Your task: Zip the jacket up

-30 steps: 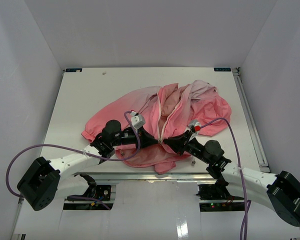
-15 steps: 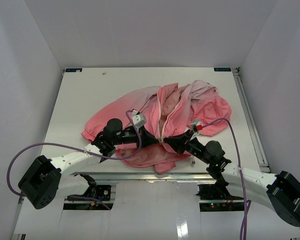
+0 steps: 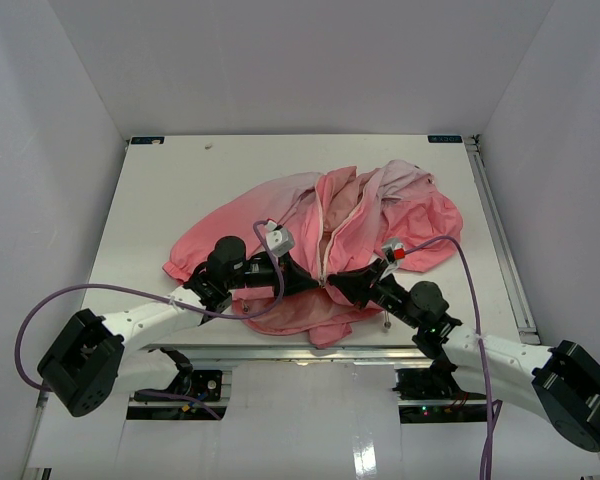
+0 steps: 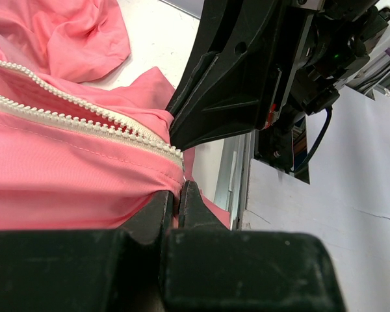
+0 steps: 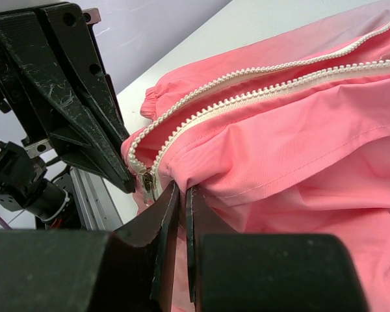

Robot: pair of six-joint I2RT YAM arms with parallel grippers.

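Jacket (image 3: 385, 215) | left hand (image 4: 180, 197) clamped on zipper edge (image 4: 84, 125) | right hand (image 5: 181, 194) clamped opposite, apparently | hands tip-to-tip

top camera looks down from 6 o'clock over the bench (image 3: 180, 180); wrist cameras, close in, face each other across the jacket (image 4: 65, 188).

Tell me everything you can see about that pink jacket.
The jacket is thin, soft salmon-pink fabric, paler toward the far side, lying crumpled on the white table. Its white zipper is open, the two tooth rows meeting at the near hem. There the left gripper and right gripper each pinch the fabric.
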